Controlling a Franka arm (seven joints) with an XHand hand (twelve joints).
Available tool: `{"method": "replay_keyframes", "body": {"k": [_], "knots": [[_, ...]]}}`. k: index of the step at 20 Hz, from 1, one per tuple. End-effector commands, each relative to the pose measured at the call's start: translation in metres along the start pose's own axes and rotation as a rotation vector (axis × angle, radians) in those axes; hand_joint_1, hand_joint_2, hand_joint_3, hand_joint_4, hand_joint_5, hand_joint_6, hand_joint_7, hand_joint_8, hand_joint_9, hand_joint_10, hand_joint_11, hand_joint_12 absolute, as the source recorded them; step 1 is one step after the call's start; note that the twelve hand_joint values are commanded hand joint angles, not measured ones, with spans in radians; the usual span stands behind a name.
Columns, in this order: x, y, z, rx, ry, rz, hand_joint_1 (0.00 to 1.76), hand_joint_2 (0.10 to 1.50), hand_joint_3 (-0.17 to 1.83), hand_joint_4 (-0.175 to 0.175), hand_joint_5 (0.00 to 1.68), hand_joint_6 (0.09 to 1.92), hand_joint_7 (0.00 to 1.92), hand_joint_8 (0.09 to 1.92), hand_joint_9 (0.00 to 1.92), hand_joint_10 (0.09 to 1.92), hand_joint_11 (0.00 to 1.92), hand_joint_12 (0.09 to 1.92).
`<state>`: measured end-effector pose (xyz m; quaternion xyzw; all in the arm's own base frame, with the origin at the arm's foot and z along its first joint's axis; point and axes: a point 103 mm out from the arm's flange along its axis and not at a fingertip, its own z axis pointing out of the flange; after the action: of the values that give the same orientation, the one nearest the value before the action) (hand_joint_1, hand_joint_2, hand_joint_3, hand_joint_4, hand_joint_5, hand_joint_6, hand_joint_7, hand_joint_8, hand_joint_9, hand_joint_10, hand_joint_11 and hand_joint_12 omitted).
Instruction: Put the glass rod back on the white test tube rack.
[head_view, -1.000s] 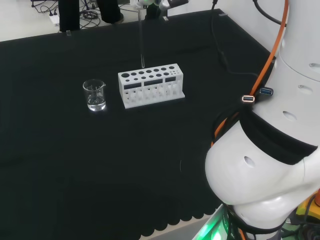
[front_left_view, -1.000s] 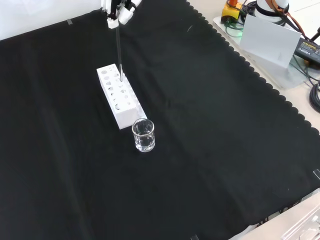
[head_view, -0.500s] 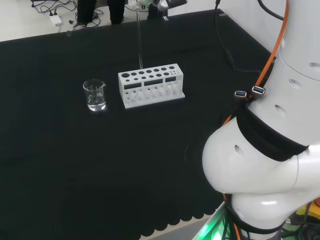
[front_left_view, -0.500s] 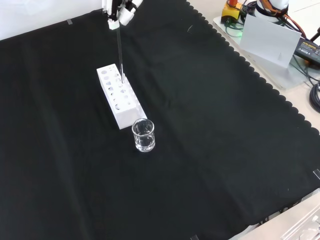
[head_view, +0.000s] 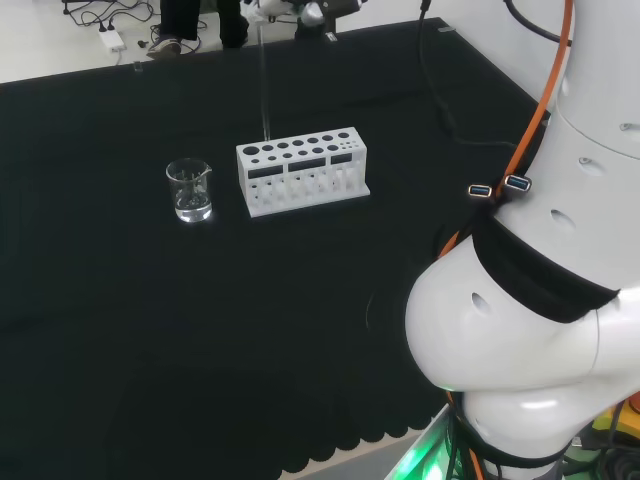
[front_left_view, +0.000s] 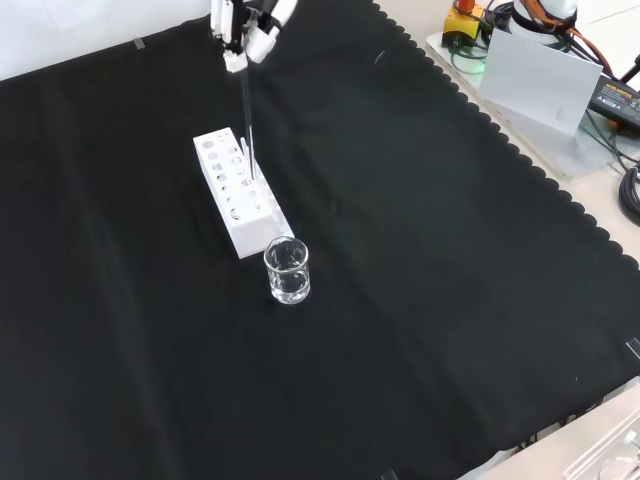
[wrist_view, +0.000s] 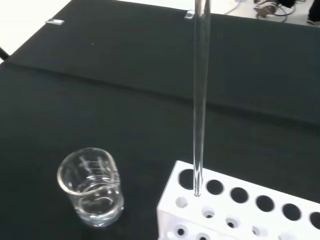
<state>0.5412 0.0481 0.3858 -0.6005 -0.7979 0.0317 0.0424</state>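
Observation:
The hand is at the top edge of the head and front views, its fingers pinched on the upper end of a clear glass rod. The rod hangs upright over the white test tube rack. In the wrist view its lower tip sits just above a hole near the rack's end that faces the beaker. I cannot tell whether the tip touches the rack.
A small clear beaker stands on the black cloth beside the rack's end. The arm's big white links stand at the right of the head view. Boxes and cables lie beyond the cloth's scalloped edge.
The hand and rod have shifted along the rack toward the beaker end: left in the head view, slightly lower in the front view. The rack and beaker have not moved.

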Motion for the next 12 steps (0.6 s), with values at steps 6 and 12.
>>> {"method": "replay_keyframes", "body": {"k": [6, 12], "knots": [[0.0113, 0.0078, 0.0057, 0.009, 0.01, -0.02, 1.3, 1.12, -0.17, -0.175, 1.31, 0.15, 1.15, 1.07, 1.73, 0.76, 1.7, 0.62], [0.008, 0.008, 0.0061, 0.007, 0.016, -0.015, 1.3, 1.12, -0.17, -0.175, 1.31, 0.15, 1.15, 1.07, 1.73, 0.76, 1.7, 0.62]]}}
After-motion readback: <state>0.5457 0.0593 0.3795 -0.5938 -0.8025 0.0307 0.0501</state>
